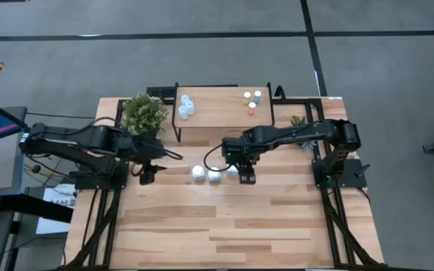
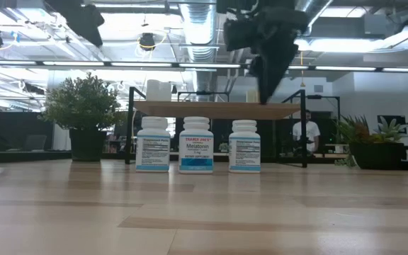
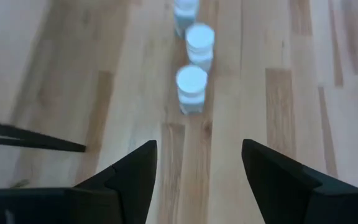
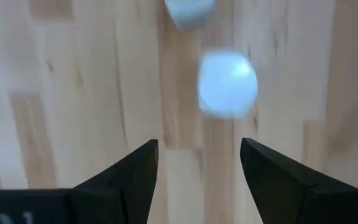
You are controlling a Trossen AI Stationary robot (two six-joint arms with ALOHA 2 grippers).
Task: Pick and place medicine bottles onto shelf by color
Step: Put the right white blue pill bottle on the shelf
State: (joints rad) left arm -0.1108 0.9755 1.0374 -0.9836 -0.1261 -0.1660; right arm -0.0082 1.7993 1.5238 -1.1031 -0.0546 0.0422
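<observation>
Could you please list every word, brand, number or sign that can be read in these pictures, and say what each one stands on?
"TRADER JOE'S" and "Melatonin": label of the middle white bottle, low view.
Left white bottle: label print too blurred to read.
Right white bottle: label print too blurred to read.
Paper beside the table's left edge, high view: print too small to read.
Both wrist views show no text.

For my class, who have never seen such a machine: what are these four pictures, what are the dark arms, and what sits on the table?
Two dark robot arms work at a wooden plank table. One camera looks straight down, one sits at tabletop height, and one rides on each wrist. Three chunky white medicine bottles stand in a row on the table. The low light-wood shelf already carries pale-blue bottles and tiny capped bottles. The right gripper hovers open above the end bottle of the row; the left gripper waits open nearby. Neither holds anything. A green potted plant stands beside the shelf.
</observation>
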